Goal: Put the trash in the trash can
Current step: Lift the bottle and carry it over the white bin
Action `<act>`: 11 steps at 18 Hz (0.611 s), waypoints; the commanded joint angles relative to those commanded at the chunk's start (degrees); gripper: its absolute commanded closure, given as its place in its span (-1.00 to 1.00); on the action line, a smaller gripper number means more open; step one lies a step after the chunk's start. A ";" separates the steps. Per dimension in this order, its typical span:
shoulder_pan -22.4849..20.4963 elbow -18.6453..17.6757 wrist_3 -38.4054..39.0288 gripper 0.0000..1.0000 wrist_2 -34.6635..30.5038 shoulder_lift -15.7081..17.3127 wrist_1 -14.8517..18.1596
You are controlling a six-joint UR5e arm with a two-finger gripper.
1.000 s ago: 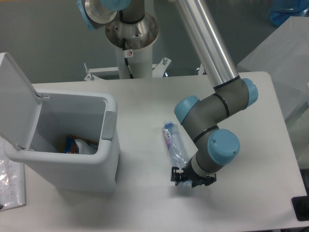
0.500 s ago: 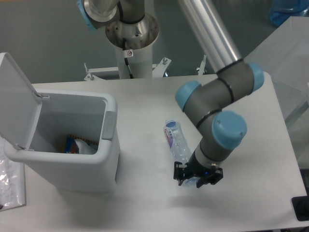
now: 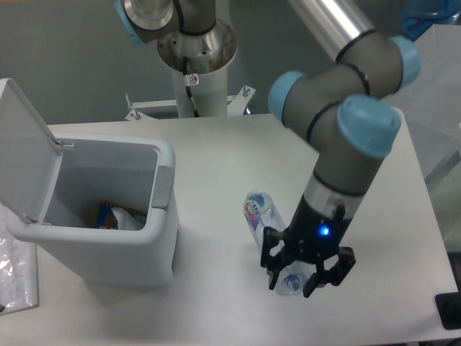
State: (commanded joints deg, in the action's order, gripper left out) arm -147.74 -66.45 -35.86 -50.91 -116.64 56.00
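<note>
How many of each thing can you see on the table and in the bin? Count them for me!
Plastic bottle, held in the pincer: 1
White bin with its lid open: 1
Pieces of rubbish inside the bin: at least 1, partly hidden
Clear sheet left of the bin: 1
Total: 4

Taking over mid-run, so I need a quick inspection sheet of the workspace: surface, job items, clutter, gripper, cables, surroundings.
Surface: white table, no spills seen.
Job's things: crushed clear bottle with blue-white-red label, one end in the gripper, the other tilted toward the bin; it hangs clear of the table. White trash can at left, lid open, some coloured waste inside.
Clutter: flat clear sheet with dark specks at the left edge.
Gripper: gripper closed around the bottle's end.
Cables: black cable at the arm's base column.
Surroundings: arm's base column behind the table; grey wall.
</note>
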 joint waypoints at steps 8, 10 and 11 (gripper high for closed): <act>-0.71 0.53 0.09 0.03 13.37 5.98 -3.26; -0.71 0.79 0.18 0.04 15.31 7.21 -4.40; -0.71 1.31 0.35 0.04 16.97 7.39 -4.50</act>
State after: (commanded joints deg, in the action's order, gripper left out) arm -148.45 -65.13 -35.51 -33.94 -109.25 51.50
